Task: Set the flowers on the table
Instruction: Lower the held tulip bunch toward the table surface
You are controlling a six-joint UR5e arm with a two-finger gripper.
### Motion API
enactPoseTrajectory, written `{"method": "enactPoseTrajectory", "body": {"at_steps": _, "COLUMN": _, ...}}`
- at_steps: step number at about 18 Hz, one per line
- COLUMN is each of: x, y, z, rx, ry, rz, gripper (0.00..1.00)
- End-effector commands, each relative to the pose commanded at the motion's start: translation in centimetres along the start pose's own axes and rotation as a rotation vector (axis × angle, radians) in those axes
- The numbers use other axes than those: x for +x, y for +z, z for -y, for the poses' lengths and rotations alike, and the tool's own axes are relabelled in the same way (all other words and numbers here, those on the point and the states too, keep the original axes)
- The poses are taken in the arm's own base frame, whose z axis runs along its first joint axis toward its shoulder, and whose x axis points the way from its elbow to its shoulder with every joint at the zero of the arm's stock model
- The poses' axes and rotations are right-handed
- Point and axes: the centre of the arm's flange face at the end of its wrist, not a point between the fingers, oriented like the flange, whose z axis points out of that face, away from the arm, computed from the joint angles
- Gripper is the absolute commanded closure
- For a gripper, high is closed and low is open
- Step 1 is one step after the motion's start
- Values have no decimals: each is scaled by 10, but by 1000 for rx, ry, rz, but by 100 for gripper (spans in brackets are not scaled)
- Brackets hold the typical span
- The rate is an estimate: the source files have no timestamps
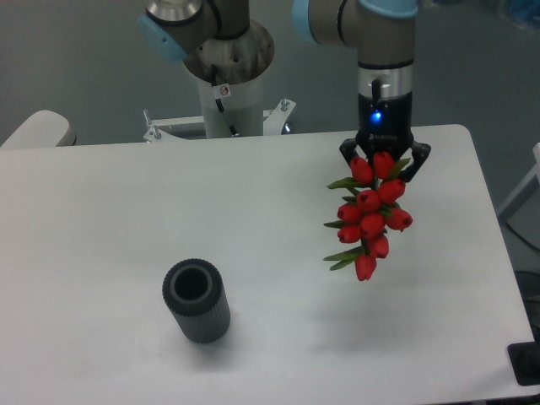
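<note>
The flowers (369, 215), a bunch of red tulips with green leaves, hang in the air over the right half of the white table (110, 219), blooms toward the camera. My gripper (385, 160) is behind the top of the bunch, its dark fingers (418, 156) showing on both sides of the upper blooms and shut on the bunch. The stems are hidden behind the blooms and the gripper. A faint shadow of the bunch lies on the tabletop below it.
A dark grey ribbed cylinder (197, 301) with an open top stands on the table's front left. The arm's base column (226, 80) rises behind the table's far edge. The table's right edge runs close to the flowers.
</note>
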Motion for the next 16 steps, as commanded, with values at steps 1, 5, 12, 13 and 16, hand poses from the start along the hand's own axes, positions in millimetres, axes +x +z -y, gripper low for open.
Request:
{"method": "enactPoseTrajectory", "body": {"at_steps": 1, "x": -1, "y": 8, "z": -4, "rx": -30, "ry": -8, "rz": 1, "gripper": 68}}
{"method": "enactPoseTrajectory", "body": {"at_steps": 5, "x": 6, "y": 38, "z": -8, "rx": -137, "ry": 2, "rz": -13, "gripper": 68}}
{"method": "enactPoseTrajectory", "body": {"at_steps": 12, "x": 22, "y": 80, "z": 6, "rx": -155, "ry": 45, "rz": -83, "gripper": 68}}
{"method": "enactPoseTrajectory", "body": {"at_steps": 13, "x": 24, "y": 85, "z": 7, "rx": -158, "ry": 48, "rz": -91, "gripper": 68}}
{"method": "enactPoseTrajectory", "body": {"at_steps": 16, "x": 27, "y": 99, "z": 14, "rx": -159, "ry": 67, "rz": -111, "gripper": 68}}
